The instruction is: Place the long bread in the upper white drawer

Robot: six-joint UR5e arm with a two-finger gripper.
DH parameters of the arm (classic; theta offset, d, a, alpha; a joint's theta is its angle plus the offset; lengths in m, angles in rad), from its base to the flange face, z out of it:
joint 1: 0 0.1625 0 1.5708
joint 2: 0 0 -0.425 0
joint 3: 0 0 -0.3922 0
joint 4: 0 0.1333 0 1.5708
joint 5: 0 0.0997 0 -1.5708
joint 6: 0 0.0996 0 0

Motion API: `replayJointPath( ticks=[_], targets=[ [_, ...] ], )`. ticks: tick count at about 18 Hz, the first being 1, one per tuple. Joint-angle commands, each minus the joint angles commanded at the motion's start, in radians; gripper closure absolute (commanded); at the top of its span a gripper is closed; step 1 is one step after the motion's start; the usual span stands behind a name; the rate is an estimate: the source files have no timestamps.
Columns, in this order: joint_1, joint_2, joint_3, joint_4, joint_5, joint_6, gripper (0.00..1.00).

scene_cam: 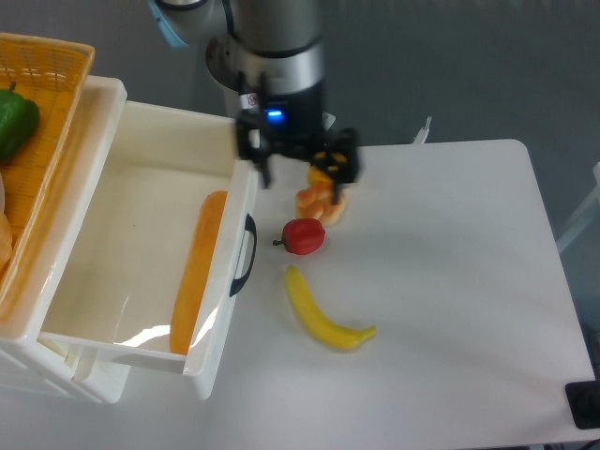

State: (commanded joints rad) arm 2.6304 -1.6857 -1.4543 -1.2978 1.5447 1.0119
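In the fixed camera view, the smooth orange-tan plastic long bread [198,270] is seen lying inside the large glossy white plastic upper drawer [94,234], along its front wall behind the dark curved handle [246,255], its long axis running lengthwise down that wall. The black two-finger hand [302,172] is held spread and empty over the white counter [450,281], just beyond the drawer's front wall. The loaf thus lies to the image-left of the hand and nearer the camera, so the placing is judged done and only a retreat is called for.

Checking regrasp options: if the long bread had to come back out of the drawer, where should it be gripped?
Grip the long bread at its middle, from straight above, closing across its narrow width. It lies flat along the upper white drawer's front wall, so side approaches are blocked.
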Motion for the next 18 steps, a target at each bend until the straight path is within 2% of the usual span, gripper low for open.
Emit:
replayJointPath(
  ticks=[4, 9, 12, 14, 18],
  targets=[
    [0.114, -0.090, 0.025, 0.015, -0.012, 0.138, 0.00],
    [0.172, -0.233, 0.044, 0.017, -0.011, 0.350, 0.00],
    [0.172, -0.281, 0.037, 0.018, -0.005, 0.444, 0.00],
    [0.207, -0.311, 0.035, 0.026, -0.009, 0.450, 0.00],
    [0.209, -0.338, 0.037, 0.031, -0.009, 0.453, 0.00]
  ],
)
